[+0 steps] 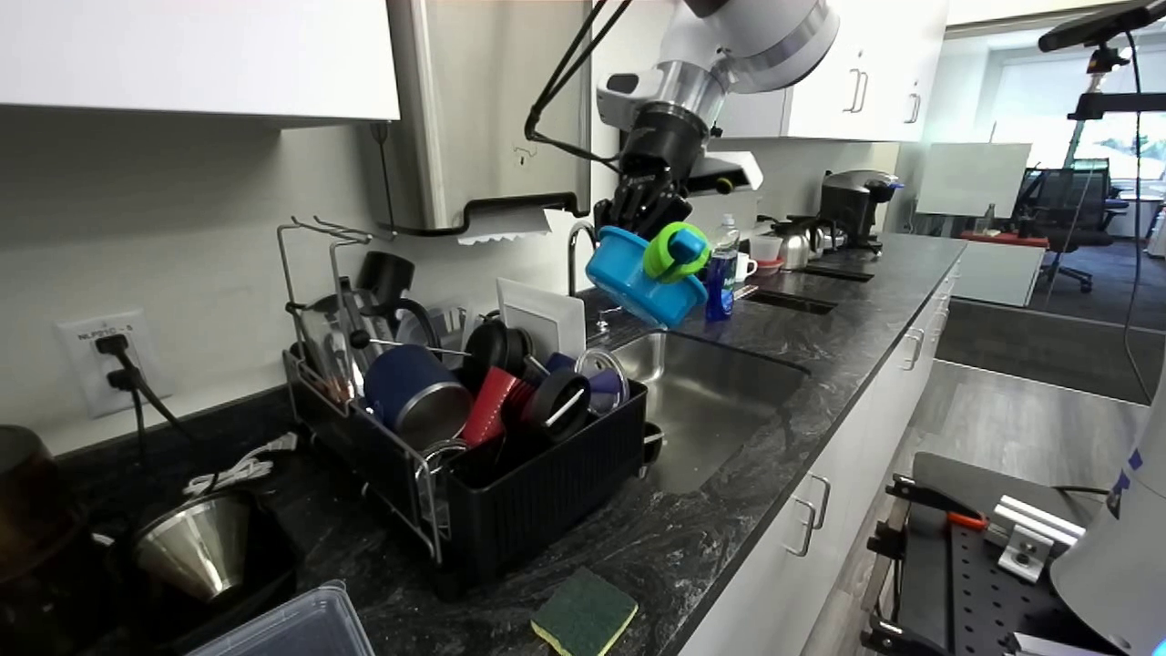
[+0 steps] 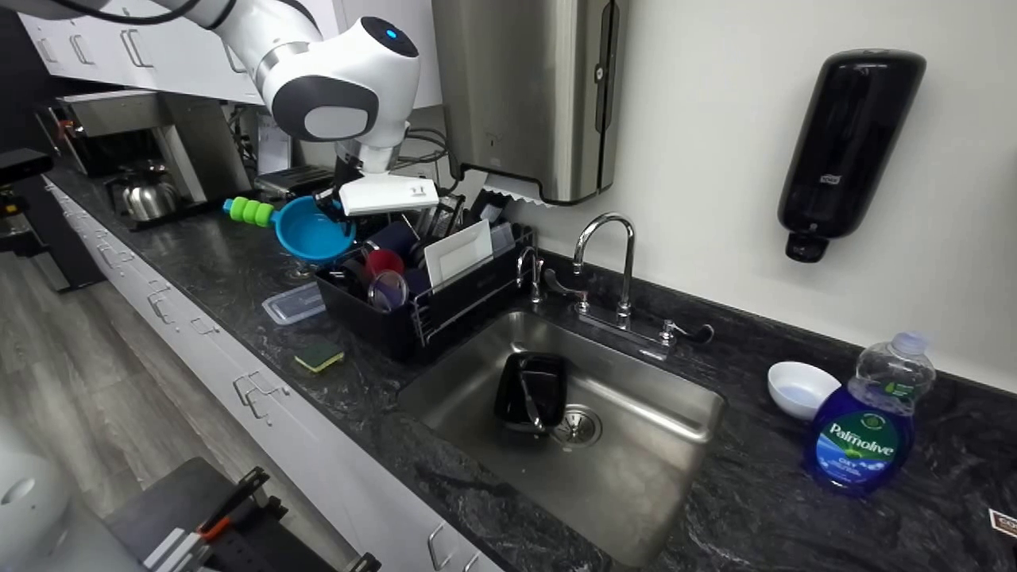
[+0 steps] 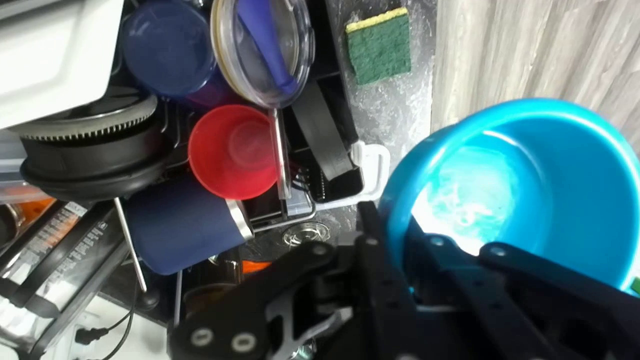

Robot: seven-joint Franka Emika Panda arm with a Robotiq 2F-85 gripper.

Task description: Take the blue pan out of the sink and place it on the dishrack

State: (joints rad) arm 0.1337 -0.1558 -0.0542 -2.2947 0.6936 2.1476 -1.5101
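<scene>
1. Pinching the rim of the blue pan (image 3: pixel 520 185), the claw (image 3: pixel 395 235) is drawn in to the thickness of the pan's wall and has hold of nothing else.
2. The pan hangs tilted in the air, its green-ringed handle (image 2: pixel 253 212) jutting out free; in the wrist view it appears to the front-edge side of the dishrack (image 1: pixel 551 487).
3. My reading of the step: taking it out of the sink (image 2: pixel 636 477) is done, and placing comes next.
4. The rack stands beside the sink, toward the back edge of the tabletop (image 2: pixel 739 508), crowded with a red cup (image 3: pixel 232 150), a dark blue mug (image 3: pixel 177 232) and a white square dish (image 2: pixel 459 253), among others.
5. The next move probably calls for a shift toward the back edge until the pan is over the rack, then a gentle lowering onto the dishes, letting go only once it sits steady. With so little room, it could slide off.
6. Near the front edge lies a sponge (image 1: pixel 583 606), and a black container (image 2: pixel 548 377) sits in the sink; neither seems to matter here.
</scene>
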